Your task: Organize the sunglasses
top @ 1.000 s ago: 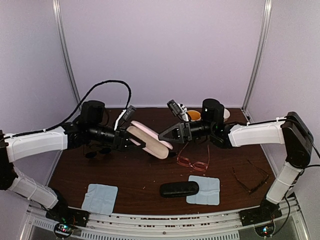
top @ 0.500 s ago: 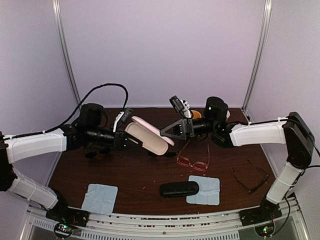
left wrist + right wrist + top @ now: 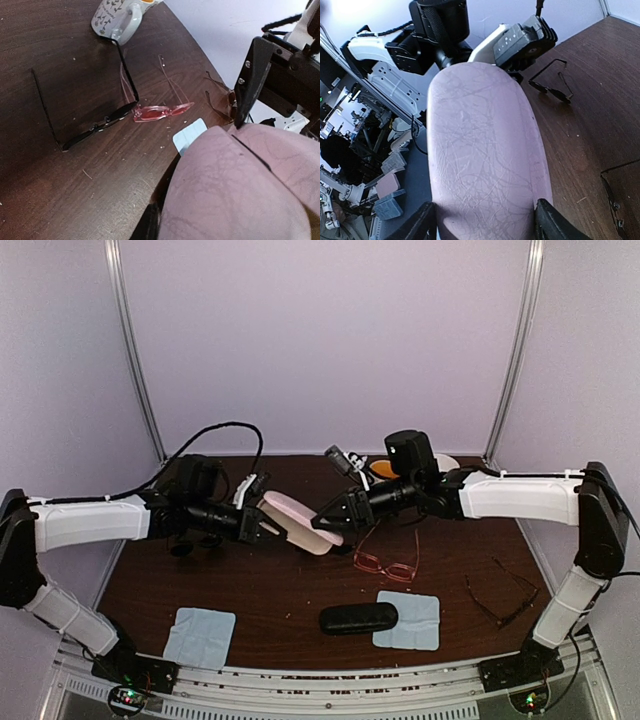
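Observation:
A pink hard case hangs above the table between both arms. My left gripper is shut on its left end. My right gripper straddles its right end, with the fingers against both sides. The case fills the middle of the right wrist view and the lower right of the left wrist view. Pink-red sunglasses lie just right of the case, and also show in the left wrist view. Black dark-lensed sunglasses lie under my left arm. A thin black-framed pair lies next to the pink-red pair.
A black case lies at the front centre beside a light-blue cloth. A second cloth lies at the front left. A brownish thin pair of glasses lies at the right. A patterned mug stands at the back.
The case's raised lid is still up. My right gripper has barely moved at the case's end, and the left gripper has lowered the case slightly.

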Robot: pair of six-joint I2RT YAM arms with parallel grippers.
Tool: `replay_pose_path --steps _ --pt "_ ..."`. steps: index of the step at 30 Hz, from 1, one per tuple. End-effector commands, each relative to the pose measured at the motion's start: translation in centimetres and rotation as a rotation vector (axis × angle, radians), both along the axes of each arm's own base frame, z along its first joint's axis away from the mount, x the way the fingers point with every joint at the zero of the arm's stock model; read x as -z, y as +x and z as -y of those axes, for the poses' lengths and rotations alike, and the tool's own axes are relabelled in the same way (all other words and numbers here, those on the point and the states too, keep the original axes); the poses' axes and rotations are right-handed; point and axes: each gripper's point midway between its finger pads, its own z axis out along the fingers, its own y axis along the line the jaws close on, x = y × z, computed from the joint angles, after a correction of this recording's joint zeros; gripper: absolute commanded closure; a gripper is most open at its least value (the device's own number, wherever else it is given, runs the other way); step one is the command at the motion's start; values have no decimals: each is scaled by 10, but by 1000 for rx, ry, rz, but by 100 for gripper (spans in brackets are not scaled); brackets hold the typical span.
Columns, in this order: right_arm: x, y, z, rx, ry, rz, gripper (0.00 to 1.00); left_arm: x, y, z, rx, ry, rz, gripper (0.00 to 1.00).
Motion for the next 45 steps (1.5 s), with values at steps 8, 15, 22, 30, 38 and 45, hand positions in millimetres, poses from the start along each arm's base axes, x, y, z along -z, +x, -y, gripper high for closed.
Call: replay_pose_path --steps 8,15,22,30,38,45 --pt "31 39 21 221 -229 -8 14 11 34 -17 -191 86 36 100" --pt "32 37 19 219 -286 68 11 27 37 -24 -239 96 14 100" --pt "33 37 9 252 -305 145 13 40 39 -39 -310 102 -5 100" --pt "35 43 -9 305 -295 196 16 54 38 -69 -397 67 -51 100" --pt "59 43 16 340 -433 285 17 58 34 -95 -449 119 -41 100" --pt "82 10 57 281 -554 357 17 51 40 -110 -472 139 -3 100"
